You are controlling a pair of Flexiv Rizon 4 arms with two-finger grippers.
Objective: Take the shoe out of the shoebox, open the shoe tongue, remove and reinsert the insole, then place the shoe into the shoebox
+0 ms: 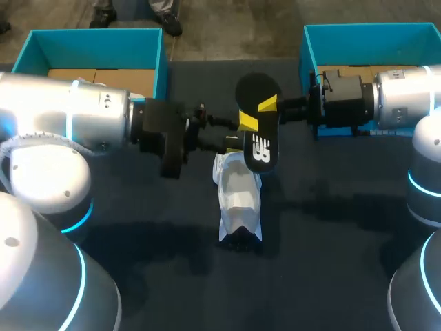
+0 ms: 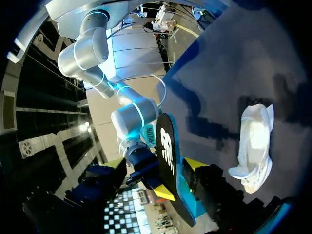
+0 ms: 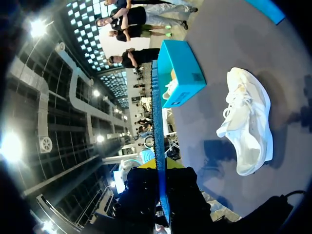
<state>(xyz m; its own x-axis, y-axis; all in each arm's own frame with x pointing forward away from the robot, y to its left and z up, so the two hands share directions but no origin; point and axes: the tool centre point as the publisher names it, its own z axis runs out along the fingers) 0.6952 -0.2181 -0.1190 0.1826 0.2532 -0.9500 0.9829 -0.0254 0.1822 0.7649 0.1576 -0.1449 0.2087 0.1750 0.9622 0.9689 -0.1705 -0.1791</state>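
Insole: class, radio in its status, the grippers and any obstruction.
Right gripper shut on insole, held above table. Left gripper open, insole between its fingers. Shoe on table, no obstruction seen.

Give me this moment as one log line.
right claw shut on insole, raised | left claw open around insole | shoe on table | insole not yet reinserted

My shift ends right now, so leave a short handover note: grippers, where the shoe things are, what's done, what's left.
Right gripper: shut on the insole, holding it in the air above the shoe.
Left gripper: open, fingers spread either side of the insole, not gripping.
Shoe: on the table's middle, outside both shoeboxes.
Done: shoe out, insole removed.
Left: reinsert the insole, put the shoe back in a shoebox.
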